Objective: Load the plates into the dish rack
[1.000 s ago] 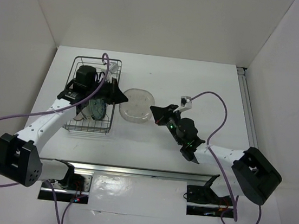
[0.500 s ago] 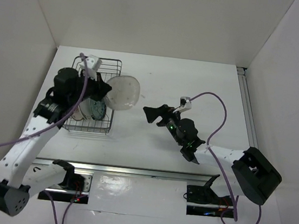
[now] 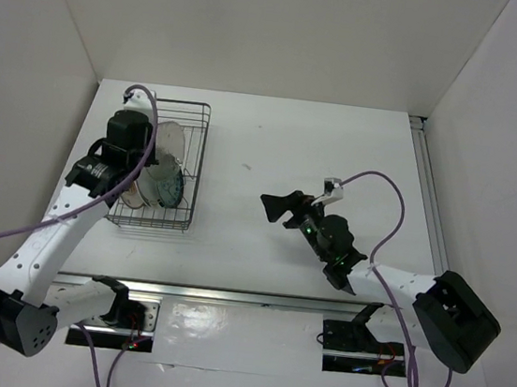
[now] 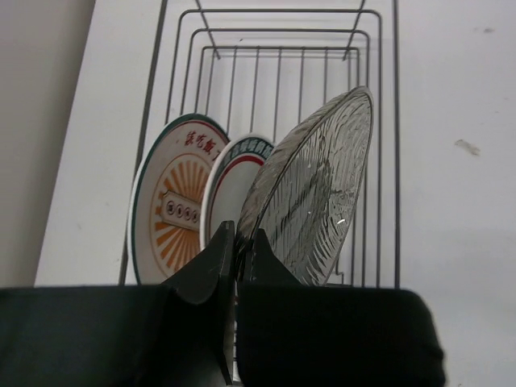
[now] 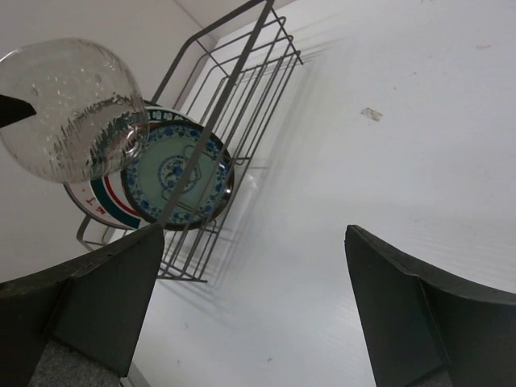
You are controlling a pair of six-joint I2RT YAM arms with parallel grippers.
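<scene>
Left gripper pinched glass plate on edge over rack; right gripper spread wide above table.

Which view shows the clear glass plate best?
The left wrist view: the glass plate is close, its ribbed texture plain, its rim pinched by the left gripper. The right wrist view shows its face from farther; the top view, only part of it.

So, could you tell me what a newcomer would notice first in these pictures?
The glass plate, pinched on edge in the left tool, hangs tilted over the rack at the far left of the table. Below it, the sunburst plate, rimmed plate and teal plate stand in the rack. The right tool is open and empty mid-table.
</scene>
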